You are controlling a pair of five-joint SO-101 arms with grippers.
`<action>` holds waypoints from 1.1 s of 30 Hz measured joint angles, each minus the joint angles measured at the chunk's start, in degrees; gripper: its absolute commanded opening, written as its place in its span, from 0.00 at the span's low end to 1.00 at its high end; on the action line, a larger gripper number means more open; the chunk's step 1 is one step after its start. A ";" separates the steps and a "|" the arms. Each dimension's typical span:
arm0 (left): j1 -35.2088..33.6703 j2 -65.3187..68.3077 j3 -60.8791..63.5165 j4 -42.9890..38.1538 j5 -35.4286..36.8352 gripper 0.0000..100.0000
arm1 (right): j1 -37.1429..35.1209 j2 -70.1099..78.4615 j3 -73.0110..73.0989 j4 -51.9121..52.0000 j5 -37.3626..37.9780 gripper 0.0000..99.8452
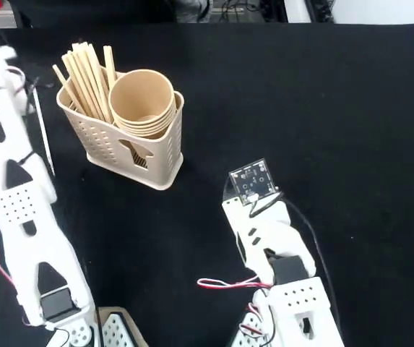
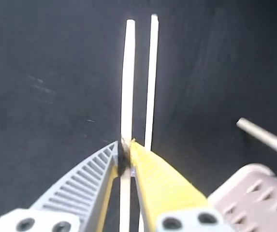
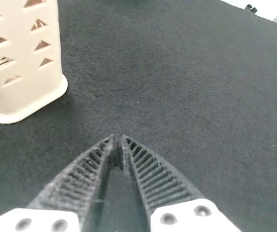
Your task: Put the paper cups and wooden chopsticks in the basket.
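Observation:
A cream perforated basket (image 1: 131,155) stands at the back left of the black table. It holds a stack of paper cups (image 1: 143,101) and several wooden chopsticks (image 1: 85,72) that stick up out of it. To its left a thin chopstick (image 1: 44,137) lies along the left arm (image 1: 19,202). In the left wrist view my left gripper (image 2: 126,145) is shut on a chopstick (image 2: 128,72), and a second chopstick (image 2: 151,72) lies parallel beside it. My right gripper (image 3: 116,142) is shut on nothing, low over the cloth near the basket (image 3: 22,72).
The right arm (image 1: 279,267) stands at the front middle, its wrist board (image 1: 253,181) right of the basket. A pale perforated corner (image 2: 254,193) and a stick end (image 2: 264,137) show near the left gripper. Black cloth (image 1: 337,130) spreads to the right.

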 measured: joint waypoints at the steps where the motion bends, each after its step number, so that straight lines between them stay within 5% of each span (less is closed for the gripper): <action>1: -0.18 -2.29 1.14 0.00 1.14 0.03 | 0.00 0.00 0.00 0.00 0.00 0.02; 18: -0.44 -62.95 51.96 -2.81 3.87 0.03 | 0.00 0.00 0.00 0.00 0.00 0.02; 27: 6.68 -93.98 77.98 -22.68 0.44 0.03 | 0.00 0.00 0.00 0.00 0.00 0.02; 33: 14.33 -115.16 104.62 -47.47 0.35 0.03 | 0.00 0.00 0.00 0.00 0.00 0.02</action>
